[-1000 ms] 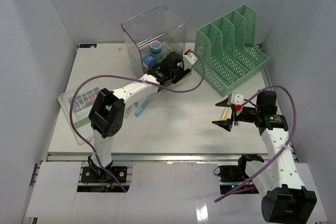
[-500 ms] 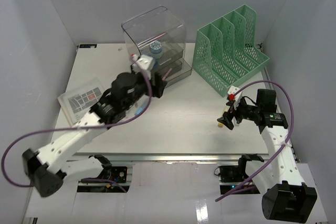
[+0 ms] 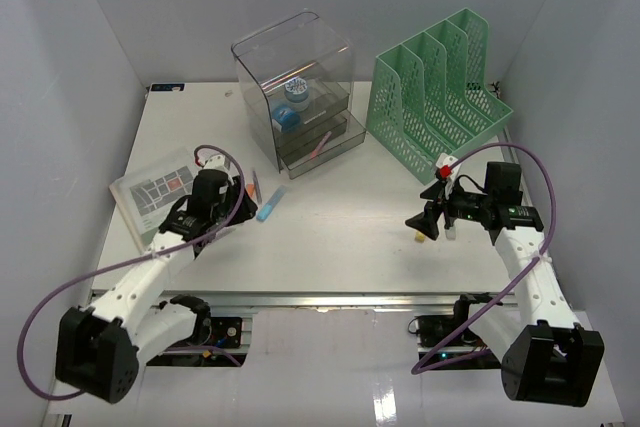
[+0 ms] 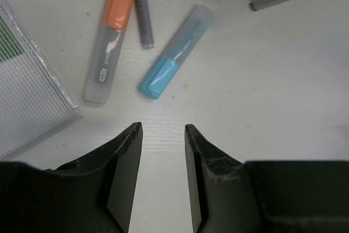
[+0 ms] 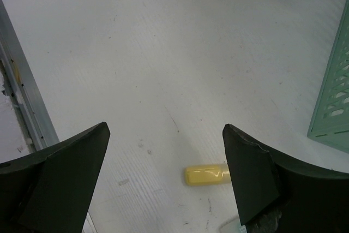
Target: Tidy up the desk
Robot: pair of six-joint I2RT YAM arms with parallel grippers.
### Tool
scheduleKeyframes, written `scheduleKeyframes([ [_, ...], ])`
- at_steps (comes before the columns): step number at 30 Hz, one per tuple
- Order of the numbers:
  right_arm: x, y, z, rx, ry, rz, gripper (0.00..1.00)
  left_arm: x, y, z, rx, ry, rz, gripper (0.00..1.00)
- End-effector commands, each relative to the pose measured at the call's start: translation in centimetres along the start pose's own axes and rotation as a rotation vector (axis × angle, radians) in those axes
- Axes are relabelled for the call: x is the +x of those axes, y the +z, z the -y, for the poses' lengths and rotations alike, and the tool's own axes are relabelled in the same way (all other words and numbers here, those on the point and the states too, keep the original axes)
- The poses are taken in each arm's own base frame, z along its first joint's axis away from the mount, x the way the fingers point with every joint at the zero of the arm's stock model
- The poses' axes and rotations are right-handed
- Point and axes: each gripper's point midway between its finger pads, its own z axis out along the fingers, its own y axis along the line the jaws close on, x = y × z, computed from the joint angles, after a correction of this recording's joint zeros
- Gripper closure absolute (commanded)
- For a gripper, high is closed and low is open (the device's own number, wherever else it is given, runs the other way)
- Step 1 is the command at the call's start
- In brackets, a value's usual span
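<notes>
The white desk [image 3: 340, 217] carries loose pens. In the left wrist view a blue highlighter [image 4: 174, 53], an orange highlighter [image 4: 109, 42] and a grey pen [image 4: 142, 9] lie side by side, just beyond my left gripper [image 4: 163, 129]. That gripper is open to a narrow gap, with only bare desk between its fingers. From above, the left gripper [image 3: 237, 199] sits just left of the blue highlighter [image 3: 268, 205]. My right gripper [image 5: 166, 129] stands wide open above a yellow highlighter [image 5: 207, 174], which lies by its right finger. The right gripper [image 3: 425, 222] hovers near the desk's front right.
A clear smoky drawer box [image 3: 295, 87] with its drawers pulled out stands at the back. The green mesh file rack [image 3: 440, 97] stands at the back right. A mesh pouch [image 3: 150, 192] lies at the left. The metal rail [image 5: 27, 113] runs along the desk's front edge.
My left arm has drawn back from the drawer box to the near left, above the highlighters, and its jaws have narrowed. The right gripper stayed near the yellow highlighter, turning a little.
</notes>
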Motion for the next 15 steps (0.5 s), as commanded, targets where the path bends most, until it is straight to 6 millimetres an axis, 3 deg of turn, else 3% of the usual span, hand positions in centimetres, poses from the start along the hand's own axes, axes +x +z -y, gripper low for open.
scheduleKeyframes([
  [1, -0.9, 0.4, -0.1, -0.017, -0.016, 0.055, 0.09, -2.0, 1.8, 0.9, 0.021, -0.006, -0.033, 0.52],
  [3, -0.7, 0.5, 0.0, -0.010, -0.024, 0.058, 0.09, -1.8, 3.6, 0.1, -0.027, 0.012, -0.080, 0.52],
  [4, -0.4, 0.5, 0.0, -0.009, -0.020, 0.055, 0.09, -2.8, 4.1, 0.4, -0.028, 0.017, -0.074, 0.52],
  [12, -0.3, 0.5, -0.2, -0.011, -0.035, 0.058, 0.08, -3.2, 8.6, 0.5, -0.077, 0.061, -0.176, 0.51],
  [15, -0.4, 0.4, -0.4, -0.012, -0.046, 0.065, 0.08, -3.5, 10.2, -0.7, -0.161, 0.059, -0.195, 0.51],
])
